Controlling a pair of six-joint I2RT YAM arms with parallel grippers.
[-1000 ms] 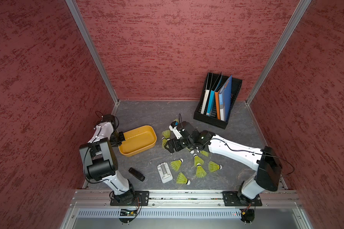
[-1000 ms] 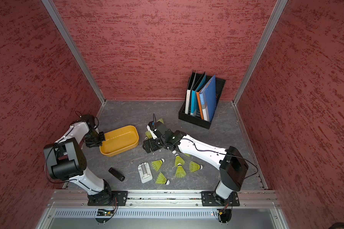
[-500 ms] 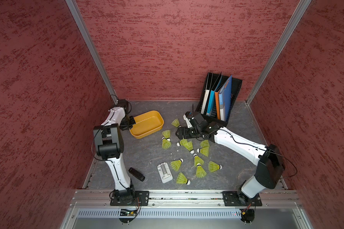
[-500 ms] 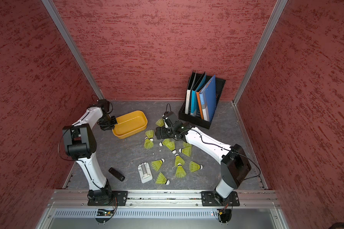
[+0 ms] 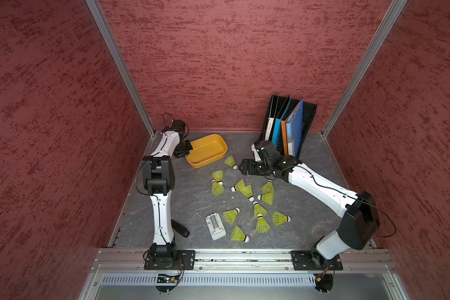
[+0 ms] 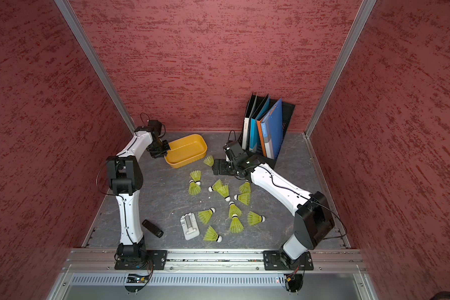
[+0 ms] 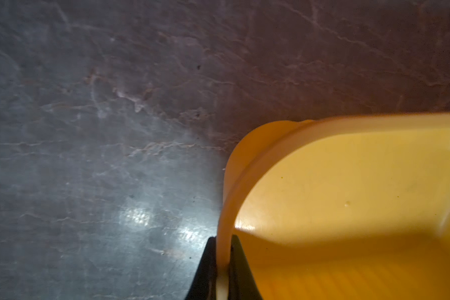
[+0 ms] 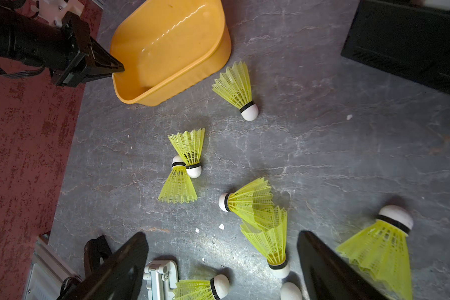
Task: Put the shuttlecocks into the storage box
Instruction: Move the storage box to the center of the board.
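Observation:
The storage box (image 5: 220,149) (image 6: 200,148), an empty orange-yellow tray, stands at the back left of the floor. My left gripper (image 5: 187,150) (image 7: 222,259) is shut on the box's short wall (image 7: 225,207), one finger inside and one outside. Several neon yellow-green shuttlecocks (image 5: 247,192) (image 6: 225,191) lie scattered over the middle of the floor, all outside the box. The nearest shuttlecock (image 8: 235,85) lies just off the box's right end. My right gripper (image 5: 240,167) (image 8: 222,235) hangs open above the floor right of it, holding nothing.
A black file rack with folders (image 5: 289,127) stands at the back right, just behind my right wrist. A white gadget (image 5: 215,226) and a small black device (image 5: 179,228) lie near the front rail. Red walls close in three sides.
My left gripper has carried the storage box from the middle left to the back, near the rear wall. My right arm has drawn back toward the file rack, uncovering shuttlecocks.

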